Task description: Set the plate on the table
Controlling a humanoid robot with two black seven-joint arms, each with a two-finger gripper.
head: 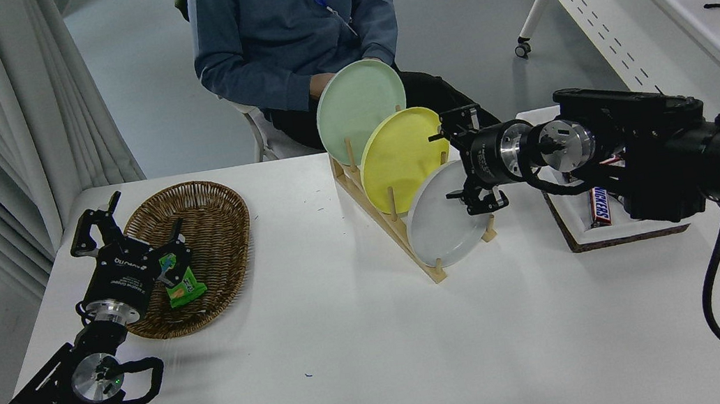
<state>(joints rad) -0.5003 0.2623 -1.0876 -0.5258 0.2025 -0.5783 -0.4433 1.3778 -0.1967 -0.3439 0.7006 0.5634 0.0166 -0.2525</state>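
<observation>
Light grey and smooth, the round plate (pixel 444 225) stands on edge in the nearest slot of the wooden peg rack (pixel 391 226), in front of the yellow plate (pixel 399 157) and the pale green plate (pixel 360 109), on the white table (pixel 352 344). The right gripper (pixel 453 164) is spread open at the grey plate's upper right rim, not clamping it. The left gripper (pixel 129 238) sits parked, fingers apart, over the woven wicker basket (pixel 211 244) at the far left.
</observation>
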